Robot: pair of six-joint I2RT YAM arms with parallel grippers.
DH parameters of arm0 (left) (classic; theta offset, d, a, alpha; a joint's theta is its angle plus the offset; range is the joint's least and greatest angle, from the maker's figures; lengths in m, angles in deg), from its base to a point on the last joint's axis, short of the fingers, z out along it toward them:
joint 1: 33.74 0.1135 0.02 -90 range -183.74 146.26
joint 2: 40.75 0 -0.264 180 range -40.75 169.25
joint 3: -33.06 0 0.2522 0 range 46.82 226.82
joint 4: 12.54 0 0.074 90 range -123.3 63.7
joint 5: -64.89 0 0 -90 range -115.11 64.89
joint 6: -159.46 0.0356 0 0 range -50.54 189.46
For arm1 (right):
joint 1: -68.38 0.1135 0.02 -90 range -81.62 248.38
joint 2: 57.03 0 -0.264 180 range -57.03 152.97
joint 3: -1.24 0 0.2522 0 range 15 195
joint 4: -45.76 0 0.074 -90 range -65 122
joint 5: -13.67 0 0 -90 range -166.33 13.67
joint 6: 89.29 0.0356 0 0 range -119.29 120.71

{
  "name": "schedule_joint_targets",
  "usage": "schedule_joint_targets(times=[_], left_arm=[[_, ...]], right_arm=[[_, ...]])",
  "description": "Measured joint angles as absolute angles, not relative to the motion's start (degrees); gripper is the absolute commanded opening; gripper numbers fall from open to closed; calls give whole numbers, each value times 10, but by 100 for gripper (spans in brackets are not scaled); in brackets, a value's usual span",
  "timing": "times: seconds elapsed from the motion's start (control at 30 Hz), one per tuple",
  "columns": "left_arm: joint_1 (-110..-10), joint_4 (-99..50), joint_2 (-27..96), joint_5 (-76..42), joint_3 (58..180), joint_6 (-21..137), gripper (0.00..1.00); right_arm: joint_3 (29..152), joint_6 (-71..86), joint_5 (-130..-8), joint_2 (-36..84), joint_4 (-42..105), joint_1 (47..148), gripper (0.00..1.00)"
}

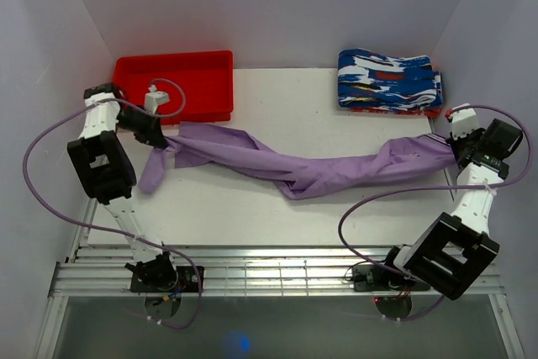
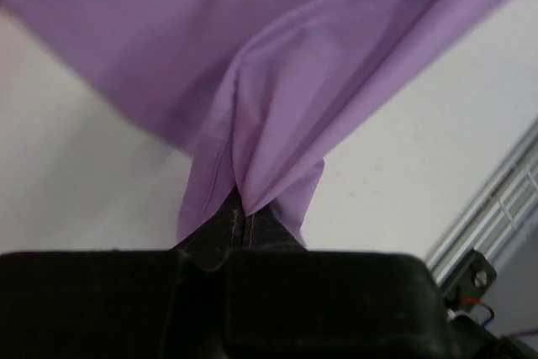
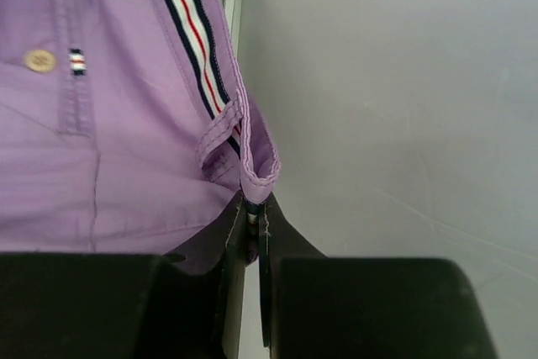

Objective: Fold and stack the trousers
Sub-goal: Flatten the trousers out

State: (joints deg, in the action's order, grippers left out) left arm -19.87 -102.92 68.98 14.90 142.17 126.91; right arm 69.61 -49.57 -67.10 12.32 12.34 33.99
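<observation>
Cloth is pinched in both of my tools. My left tool (image 2: 244,218) has its fingers pressed together on a gathered fold of the trousers (image 1: 319,170), and the lilac fabric fans up and away from the pinch in smooth creases. My right tool (image 3: 255,212) is clamped on the edge of the waistband, where the hem curls into a small loop just above the fingertips.

The trousers are plain light purple soft cloth. They are strung between the two tools across the middle of the desk (image 1: 252,216) as one long twisted rope, bunched thickest near the centre. A loose flap hangs down just beside my left tool.

Only the right wrist view shows the waist detail: a pale button (image 3: 39,60), a striped tape (image 3: 189,31) of dark blue, white and red along the band, and stitched seams. The left wrist view gives bare fabric, with the desk and a metal rail (image 2: 496,208) behind it. Only the overhead view shows the surroundings: a red tray (image 1: 176,56) at the far left, close behind my left tool, and patterned folded garments (image 1: 388,81) at the far right, near my right tool.
</observation>
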Motion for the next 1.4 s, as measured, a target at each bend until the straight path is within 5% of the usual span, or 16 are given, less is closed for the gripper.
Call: schedule_joint_targets(times=[0.23, 0.6, 0.93, 0.97, 1.1, 1.2, 1.4], left_arm=[[-68, -1039, 859, 157, 1532, 1201, 0], [-73, -972, 803, 105, 1410, 1221, 0], [-101, -820, 713, 152, 1404, 1154, 0], [-106, -797, 704, 154, 1404, 1143, 2], [-136, -685, 696, 124, 1405, 1081, 41], [-148, -632, 716, 101, 1411, 1044, 51], [-139, -689, 685, 142, 1376, 1172, 52]], right_arm=[[663, -515, -533, 107, 125, 297, 8], [559, -728, -439, 44, 69, 241, 8], [599, -716, -413, 68, 55, 234, 8], [603, -708, -412, 72, 57, 234, 8], [608, -679, -412, 84, 70, 234, 8], [610, -667, -415, 93, 77, 231, 8], [610, -657, -418, 92, 80, 228, 8]])
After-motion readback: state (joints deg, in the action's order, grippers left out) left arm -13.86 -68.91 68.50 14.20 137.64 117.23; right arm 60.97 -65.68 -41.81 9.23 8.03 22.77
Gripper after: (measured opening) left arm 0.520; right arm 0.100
